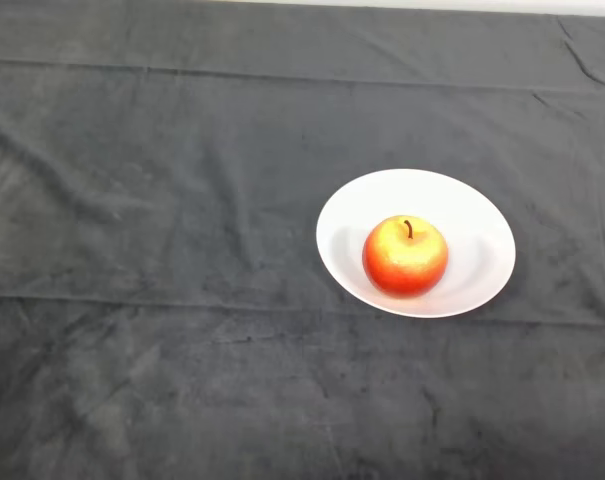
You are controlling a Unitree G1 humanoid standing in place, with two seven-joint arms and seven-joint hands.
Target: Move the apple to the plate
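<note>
Plate: white, round, sat right of centre on the dark cloth over the worktop | Contents: red-yellow apple rested upright inside, slightly toward the near rim, stem up | Hidden: apple's underside and the plate surface beneath it.

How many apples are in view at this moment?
1. The apple sits upright on the white plate, right of the table's middle. Nothing in view could hide another.
</note>
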